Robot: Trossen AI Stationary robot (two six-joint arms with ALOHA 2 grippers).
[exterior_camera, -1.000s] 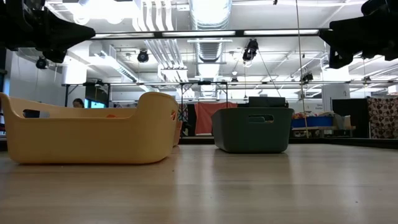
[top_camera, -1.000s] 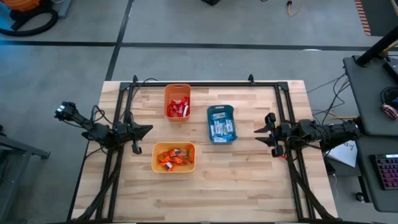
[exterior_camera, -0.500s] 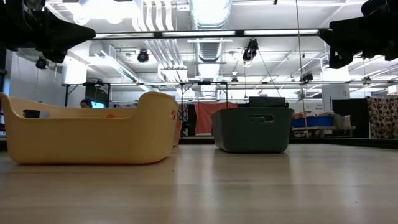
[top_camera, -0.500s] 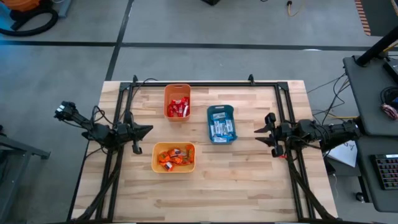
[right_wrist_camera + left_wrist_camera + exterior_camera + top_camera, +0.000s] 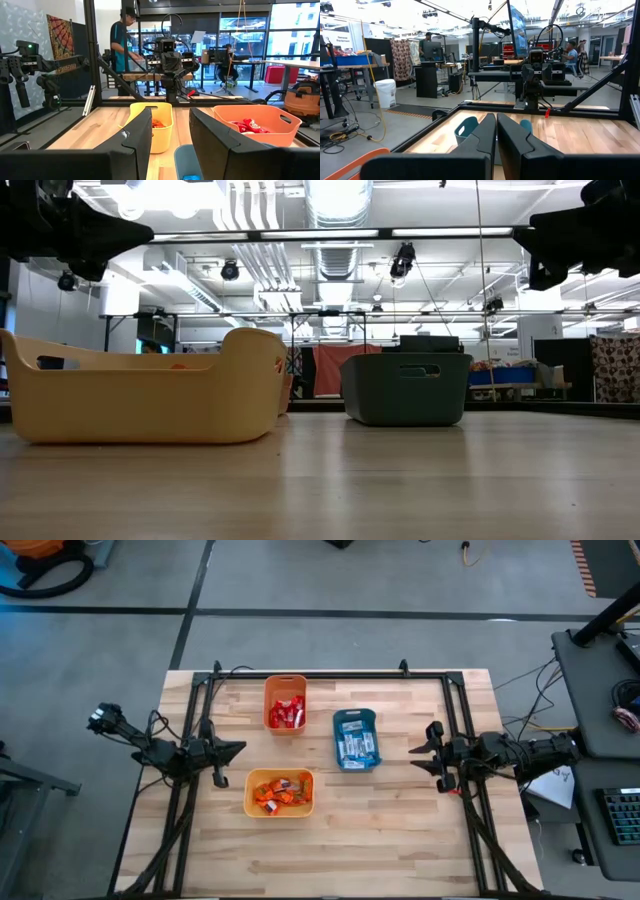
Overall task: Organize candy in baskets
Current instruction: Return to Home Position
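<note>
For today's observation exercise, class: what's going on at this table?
Nothing is being handled. Red candy lies in the orange bin, blue-white candy in the teal bin, orange candy in the yellow bin. The left arm and right arm hang at opposite sides of the table, jaws empty.

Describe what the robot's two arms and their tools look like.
The left arm and right arm are dark, slim and jointed, with black cables trailing along them. The left tool and right tool each end in two flat, angular black fingers.
</note>
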